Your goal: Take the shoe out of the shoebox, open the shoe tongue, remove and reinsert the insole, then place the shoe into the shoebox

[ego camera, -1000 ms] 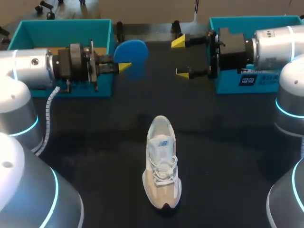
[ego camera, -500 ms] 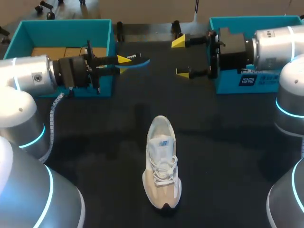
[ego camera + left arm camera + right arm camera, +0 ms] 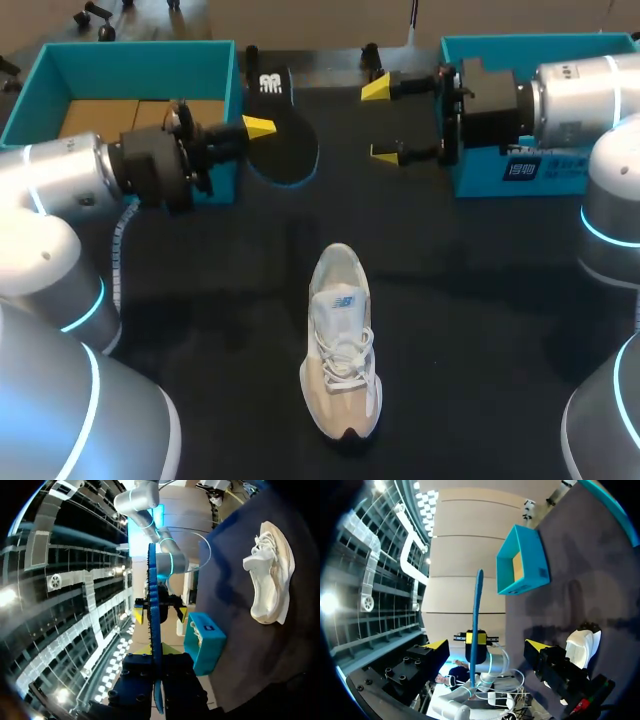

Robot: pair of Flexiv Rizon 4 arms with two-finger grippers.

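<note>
**Head view: insole clamped in the left pincer, shoe out on the surface**

The white and beige shoe (image 3: 342,345) lies on its sole in the middle of the dark surface (image 3: 200,300), outside both boxes and well apart from both pincers. Its laces are tied.

The insole (image 3: 283,130) is held up off the surface near the far edge, lying flat with its dark face upward and a blue rim showing. The left pincer (image 3: 258,128) is closed on one side of it. Only the upper yellow tip shows here; the lower finger is hidden under the insole.

In the left wrist view the insole (image 3: 152,630) appears edge-on as a thin blue blade gripped from both sides, with the shoe (image 3: 270,575) off to one side.

The right pincer (image 3: 382,122) hangs opposite, fingers spread wide and holding nothing. In its own wrist view the insole (image 3: 476,610) stands ahead of the gap, and the shoe (image 3: 582,642) is partly hidden behind one finger.

The left teal box (image 3: 130,50) stands behind the left arm, which cuts off its brown floor. The right teal box (image 3: 480,45) is largely covered by the right arm. Which is lid and which is base cannot be told.
</note>
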